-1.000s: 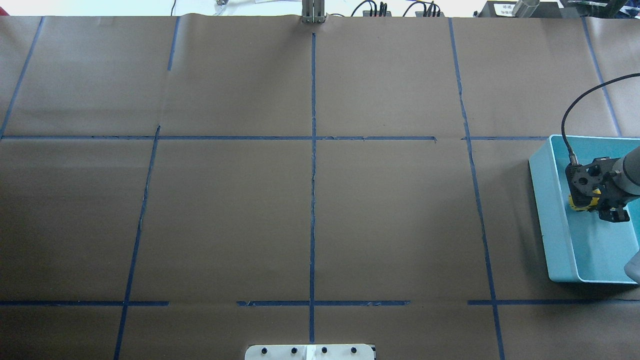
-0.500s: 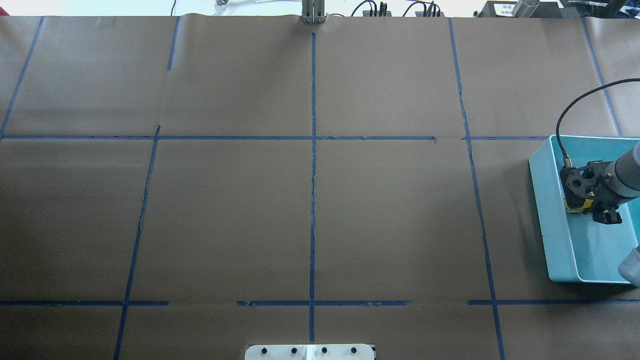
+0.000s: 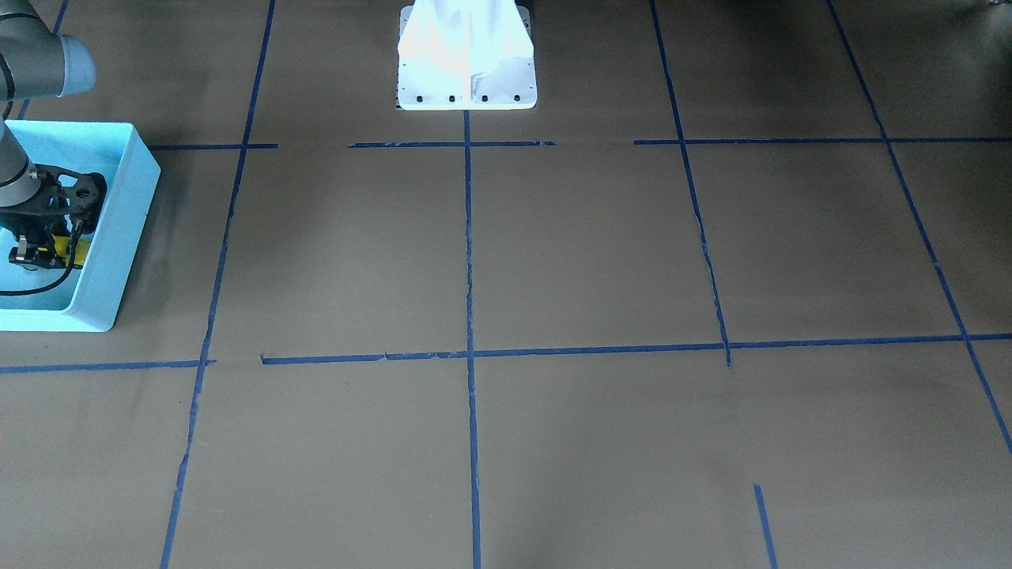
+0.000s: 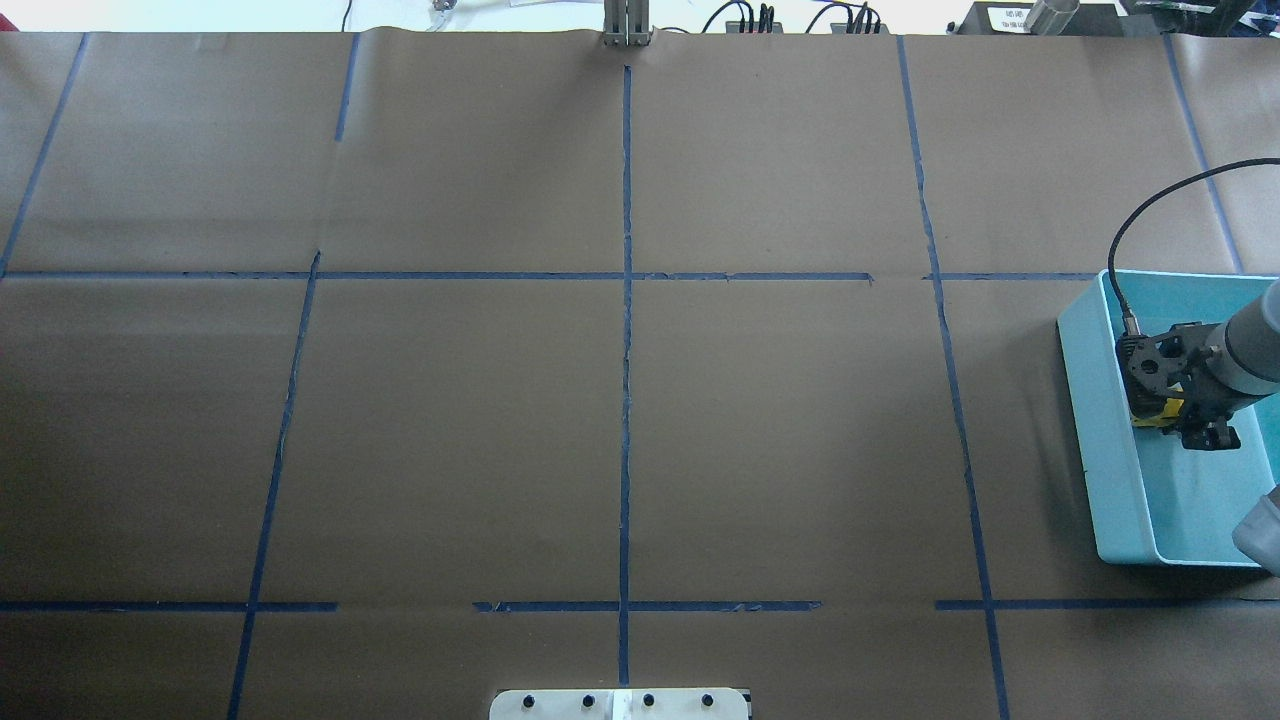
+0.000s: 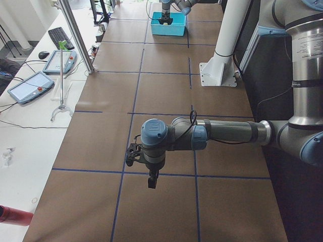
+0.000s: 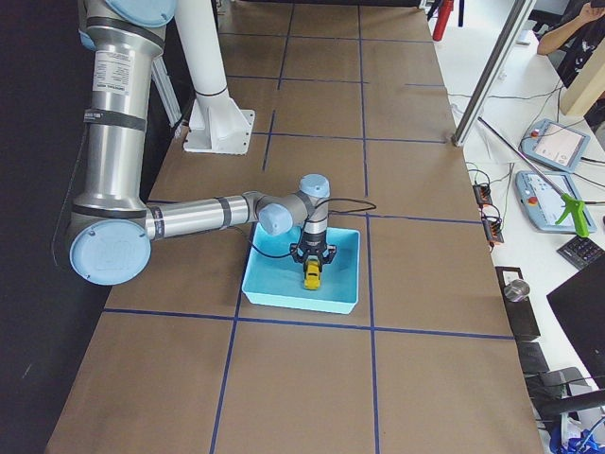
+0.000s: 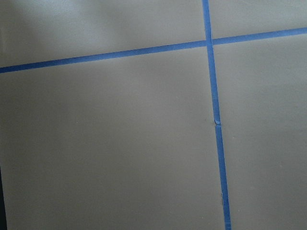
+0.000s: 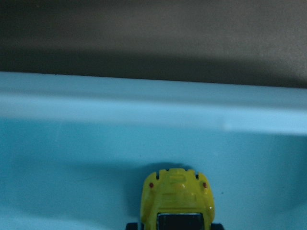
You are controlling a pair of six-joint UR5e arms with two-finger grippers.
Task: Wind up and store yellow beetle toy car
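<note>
Jaws of the right gripper [image 6: 312,265] are opening around the car [image 8: 177,199], low inside the bin [image 4: 1090,420] at the scene's far right. Car is tiny, glossy yellow and rounded, with a dark window and two small red lights on its end. That end points at the bin's left wall, the long axis running straight toward it, with a gap between. Bin is turquoise and open-topped, and holds the car. Left gripper [image 5: 151,181] hangs well apart over brown paper [image 7: 120,143], near a blue tape crossing [image 7: 209,42]; its jaws' state cannot be told
</note>
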